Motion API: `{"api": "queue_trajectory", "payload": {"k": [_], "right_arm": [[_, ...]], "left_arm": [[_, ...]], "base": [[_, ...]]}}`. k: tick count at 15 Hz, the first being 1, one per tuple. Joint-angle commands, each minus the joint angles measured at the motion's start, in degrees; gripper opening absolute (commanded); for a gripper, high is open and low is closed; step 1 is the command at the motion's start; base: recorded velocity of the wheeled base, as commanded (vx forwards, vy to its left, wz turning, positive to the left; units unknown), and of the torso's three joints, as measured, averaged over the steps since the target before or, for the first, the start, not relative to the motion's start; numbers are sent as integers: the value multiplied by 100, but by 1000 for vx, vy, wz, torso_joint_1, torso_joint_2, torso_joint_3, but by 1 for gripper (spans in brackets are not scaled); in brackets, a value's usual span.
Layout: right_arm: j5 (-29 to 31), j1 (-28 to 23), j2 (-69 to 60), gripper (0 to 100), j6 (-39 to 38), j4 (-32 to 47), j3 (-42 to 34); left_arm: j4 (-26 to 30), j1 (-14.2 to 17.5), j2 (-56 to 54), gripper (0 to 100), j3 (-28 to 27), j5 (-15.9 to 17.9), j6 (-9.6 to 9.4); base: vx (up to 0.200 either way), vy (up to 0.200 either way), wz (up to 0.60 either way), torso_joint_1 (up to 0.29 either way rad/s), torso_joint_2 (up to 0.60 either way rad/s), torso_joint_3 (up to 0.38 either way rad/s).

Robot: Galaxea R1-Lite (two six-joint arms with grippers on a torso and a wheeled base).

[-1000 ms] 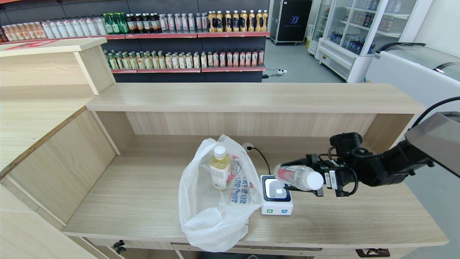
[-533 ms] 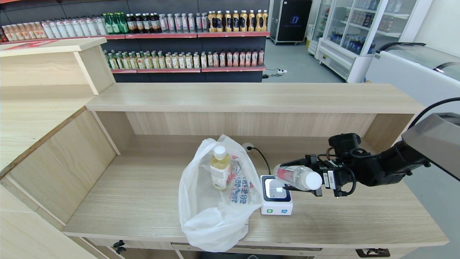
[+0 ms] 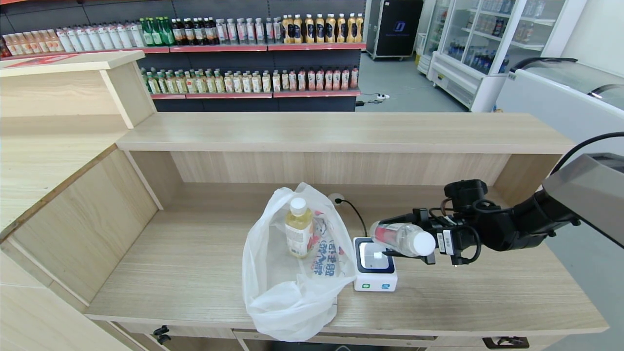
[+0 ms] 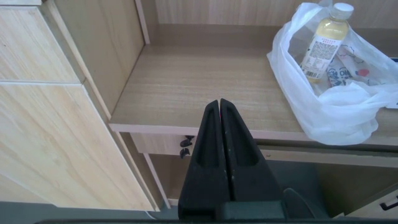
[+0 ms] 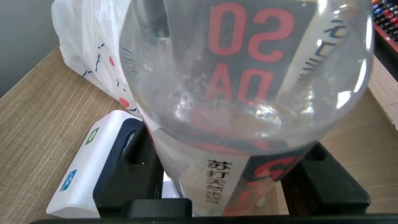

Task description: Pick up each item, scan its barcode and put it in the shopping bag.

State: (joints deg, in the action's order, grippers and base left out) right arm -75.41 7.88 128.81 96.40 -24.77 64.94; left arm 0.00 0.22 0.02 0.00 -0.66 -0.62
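Counter: the counter (image 3: 185, 273) is pale wood-grain board, flat and matte, with a raised shelf behind.
Left gripper: the left gripper (image 4: 219, 106) is black and wedge-shaped, its two fingers pressed flat together with nothing between them; it hangs off the counter's front edge, well apart from the bag.
Shopping bag: the shopping bag (image 3: 287, 302) is thin white plastic, crumpled and translucent, with red and blue print; it slumps open on the counter and its lower folds spill over the front edge.
Bagged drink: a yellow drink bottle (image 3: 298, 229) with a white cap stands upright inside the bag.
Scanner: the scanner (image 3: 374, 273) is a small white box with rounded corners and a dark glossy top window, just beside the bag.
Item: the clear bottle (image 3: 409, 240) is smooth, round plastic with a red label and a white cap; it lies on its side in the air just above the scanner's window.
Right gripper: the right gripper (image 3: 395, 236) is black and clamps the clear bottle across its body.
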Motion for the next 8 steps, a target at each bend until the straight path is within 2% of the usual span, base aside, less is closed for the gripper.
{"api": "queue_trajectory", "payload": {"k": [1, 8], "right_arm": [[-9, 12, 13, 0, 1, -1, 10], [-26, 47, 136, 0, 1, -1, 115]], "left_arm": [[0, 4, -2, 0, 0, -4, 1], [0, 4, -2, 0, 0, -4, 1]], "base": [[0, 0, 0, 0, 0, 0], [0, 0, 0, 0, 0, 0]]}}
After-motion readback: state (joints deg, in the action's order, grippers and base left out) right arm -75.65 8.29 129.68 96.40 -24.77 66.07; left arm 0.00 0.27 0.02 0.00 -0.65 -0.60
